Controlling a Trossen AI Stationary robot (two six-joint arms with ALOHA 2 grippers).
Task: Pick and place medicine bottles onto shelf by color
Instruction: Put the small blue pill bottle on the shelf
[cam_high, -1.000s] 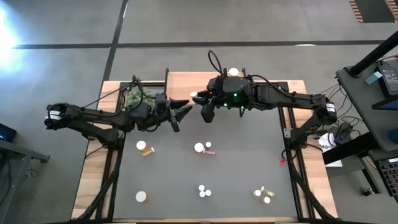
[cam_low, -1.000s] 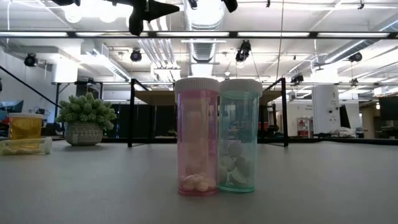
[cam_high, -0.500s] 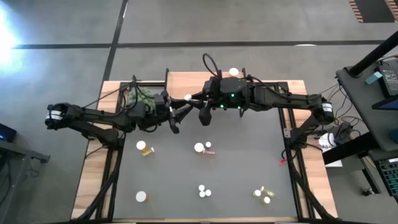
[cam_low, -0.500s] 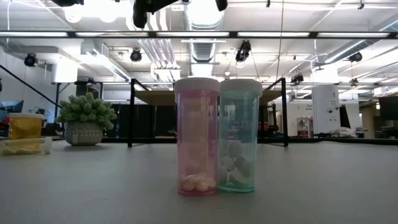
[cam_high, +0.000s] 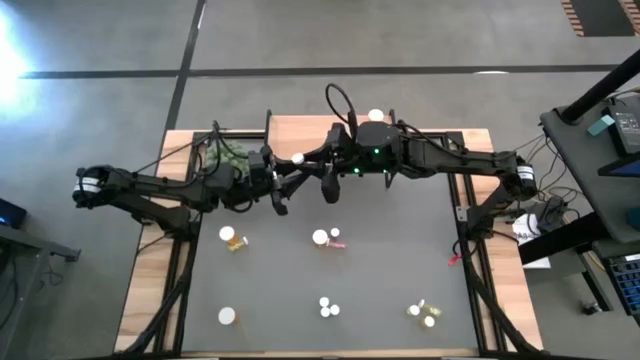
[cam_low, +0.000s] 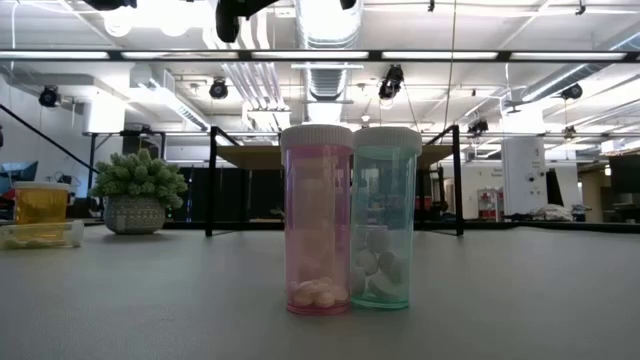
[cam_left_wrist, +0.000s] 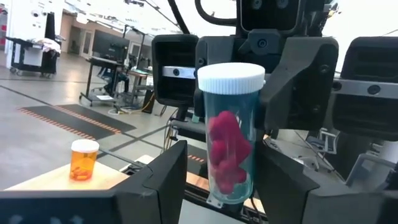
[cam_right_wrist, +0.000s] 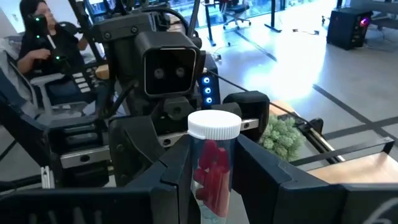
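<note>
**A:** What changed in the last second?

**B:** My grippers closed the gap over the back of the surface (cam_high: 400, 260). Now my right gripper (cam_right_wrist: 208, 171) is clamped on the bottle (cam_left_wrist: 229, 134), held upright, and my left gripper is around it but still part open, looks like a mid-air handoff.

**A:** And the bottle?

**B:** Clear teal plastic cylinder, ribbed white cap, lumpy magenta pills inside. Just past it is the light-wood shelf (cam_left_wrist: 109, 177), with an orange bottle (cam_left_wrist: 83, 159) standing on it. Smooth plastic, so slipping is my guess at the risk.

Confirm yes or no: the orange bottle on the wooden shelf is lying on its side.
No: the orange bottle stands upright on the wooden shelf, white cap up.
</note>
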